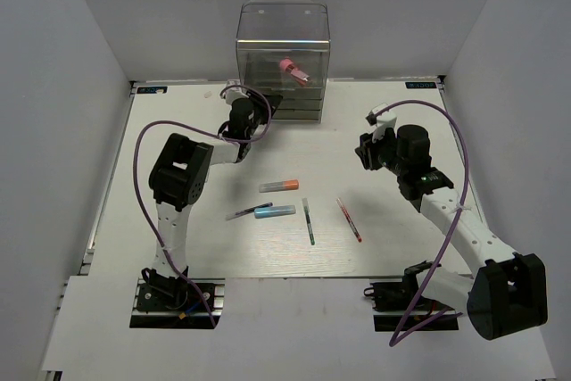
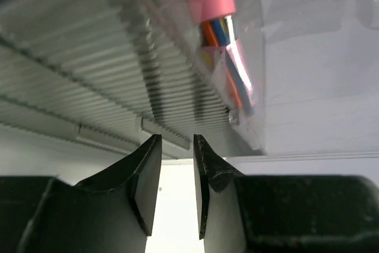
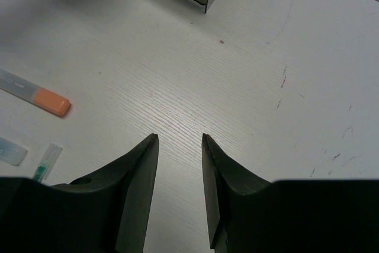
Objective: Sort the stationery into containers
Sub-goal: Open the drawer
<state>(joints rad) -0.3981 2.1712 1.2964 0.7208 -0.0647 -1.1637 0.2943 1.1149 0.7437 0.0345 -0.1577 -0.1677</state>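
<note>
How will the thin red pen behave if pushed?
The red pen looks stiff and light, being so slim. Lying flat on the table, it probably offers little height to pinch. If its barrel is round, a nudge may roll it.

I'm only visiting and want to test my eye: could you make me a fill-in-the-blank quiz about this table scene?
The tube inside the drawer box has a ___ cap.
Counting the orange-tipped marker, ___ pens and markers lie on the table.
The gripper nearest the box belongs to the ___ arm.
Missing words: pink, five, left.
</note>
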